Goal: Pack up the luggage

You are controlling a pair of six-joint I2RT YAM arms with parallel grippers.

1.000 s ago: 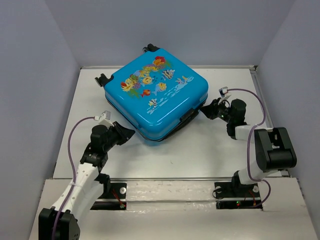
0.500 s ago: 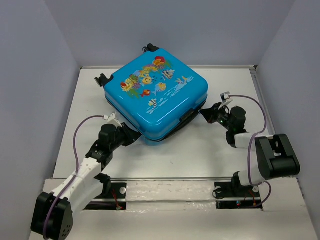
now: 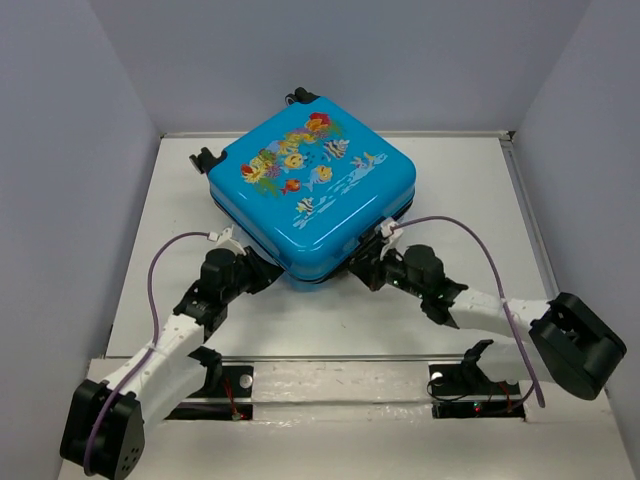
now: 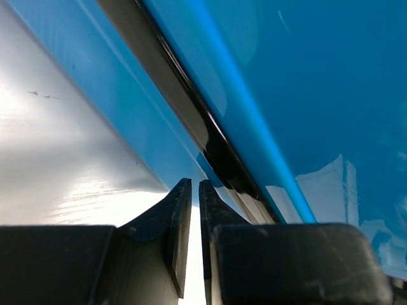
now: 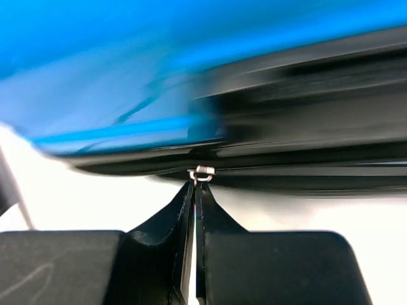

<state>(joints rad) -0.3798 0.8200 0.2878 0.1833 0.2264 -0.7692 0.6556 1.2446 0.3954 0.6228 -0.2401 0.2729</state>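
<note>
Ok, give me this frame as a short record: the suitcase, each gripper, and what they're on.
luggage: small bright-blue hard-shell suitcase with fish print, lying flat, lid down, on the white table
left gripper: fingers a narrow slit apart, nothing between them, at the black zipper seam on the near-left side
right gripper: shut, tips at a small silver zipper pull on the near-right side
contents: not visible

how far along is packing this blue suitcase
Done: the luggage lies with its lid down, shells together. In hand: the right claw is pinched shut at a small metal loop on the black seam; the left claw, barely open, sits at that seam. Left: likely the zipping; its extent isn't visible.
</note>
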